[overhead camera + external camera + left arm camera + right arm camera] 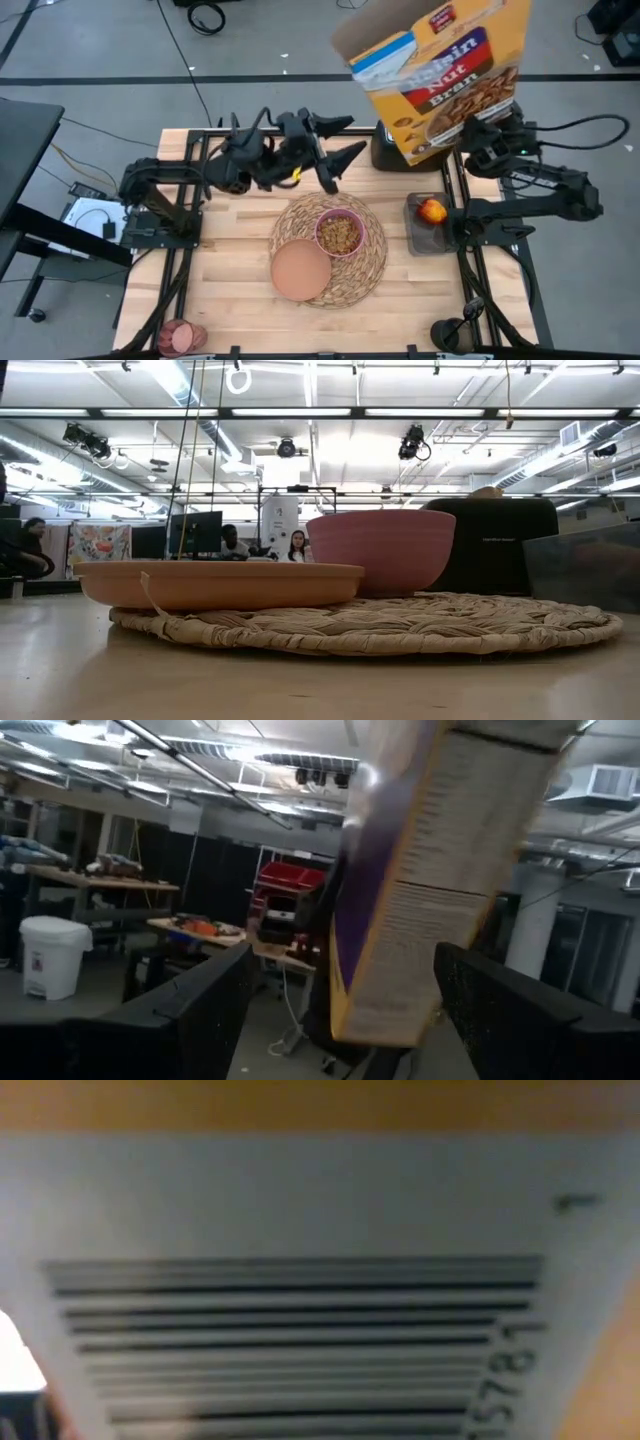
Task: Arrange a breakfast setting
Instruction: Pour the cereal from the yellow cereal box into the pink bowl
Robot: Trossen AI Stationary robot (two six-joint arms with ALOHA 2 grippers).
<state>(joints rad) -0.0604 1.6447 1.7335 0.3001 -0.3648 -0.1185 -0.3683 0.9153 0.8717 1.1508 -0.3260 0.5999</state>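
My right end effector (pixel 470 120) pinches the raisin bran box (pixel 440 75) aloft; left end effector (pixel 340 140), spread, waits beside; pink bowl (pixel 339 233) of cereal below.

Cereal box (pixel 440 75): top cut off by the high view's edge; right gripper in view, fingers unseen.
Barcode (pixel 300 1340): blurred, some digits readable.
Tumbler (pixel 182 338): partly cut by the lower edge.
Apple (pixel 432 211): small, detail unclear.
People (pixel 265 545): distant, too small to tell.

Cereal box (pixel 440 75) over table's (pixel 230 290) far edge
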